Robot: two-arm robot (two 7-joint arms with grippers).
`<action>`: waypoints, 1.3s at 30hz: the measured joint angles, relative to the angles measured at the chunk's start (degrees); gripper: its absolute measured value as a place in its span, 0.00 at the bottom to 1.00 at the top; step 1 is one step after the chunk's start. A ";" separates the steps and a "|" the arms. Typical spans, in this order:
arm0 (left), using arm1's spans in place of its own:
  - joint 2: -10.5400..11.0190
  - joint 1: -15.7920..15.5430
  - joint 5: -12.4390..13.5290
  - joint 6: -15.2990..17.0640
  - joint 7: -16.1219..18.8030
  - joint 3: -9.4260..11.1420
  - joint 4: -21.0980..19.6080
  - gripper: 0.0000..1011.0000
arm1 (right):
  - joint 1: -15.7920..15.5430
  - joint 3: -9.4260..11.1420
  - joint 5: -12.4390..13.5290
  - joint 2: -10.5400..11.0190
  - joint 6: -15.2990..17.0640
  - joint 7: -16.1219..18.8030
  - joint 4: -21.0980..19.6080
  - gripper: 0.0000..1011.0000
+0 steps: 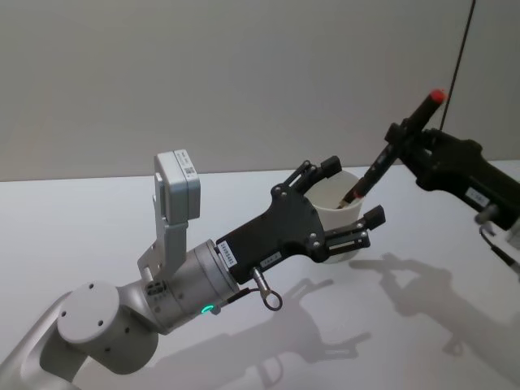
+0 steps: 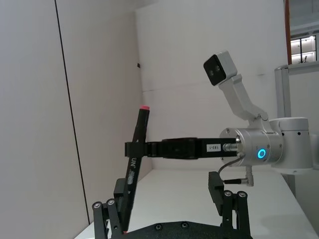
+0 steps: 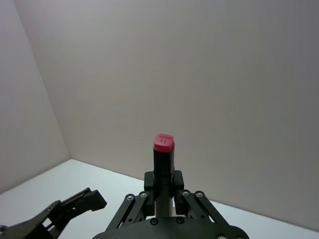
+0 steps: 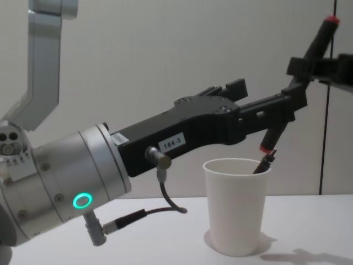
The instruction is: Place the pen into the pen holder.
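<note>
The pen (image 1: pixel 388 156) slanted, its red cap at two o'clock and up and its lower tip just above the pen holder (image 1: pixel 340 218), which stood on the white table (image 1: pixel 81 219). The right gripper (image 1: pixel 404 138) clamped the pen's upper half. The left gripper (image 1: pixel 351 195) reached in from eight o'clock, fingers spread wide either side of the cup, close to the pen.

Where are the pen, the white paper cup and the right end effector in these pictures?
pen (image 1: pixel 375 172), head view, on the black barrel just above the cup.
white paper cup (image 4: pixel 236 207), chest view, on the outer wall.
right end effector (image 1: pixel 409 130), head view, between the fingertips clamping the pen.
</note>
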 joint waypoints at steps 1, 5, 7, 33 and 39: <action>0.00 0.00 0.00 0.00 0.00 0.00 0.00 0.99 | 0.20 -0.19 -0.57 -0.20 -0.19 0.06 0.24 0.19; 0.00 0.00 0.00 0.00 0.00 0.00 0.00 0.99 | 1.21 -1.35 -5.57 -1.38 -2.00 0.46 1.72 0.19; 0.00 0.00 0.00 0.00 0.00 0.00 0.00 0.99 | 1.79 -2.04 -8.41 -2.16 -3.09 0.57 2.71 0.19; 0.00 0.00 0.00 0.00 0.00 0.00 0.00 0.99 | 6.63 -6.63 -23.04 -9.14 -9.08 0.79 13.01 0.19; 0.00 0.00 0.00 0.00 0.00 0.00 0.00 0.99 | 7.22 -7.13 -23.46 -10.06 -9.13 1.13 14.49 0.25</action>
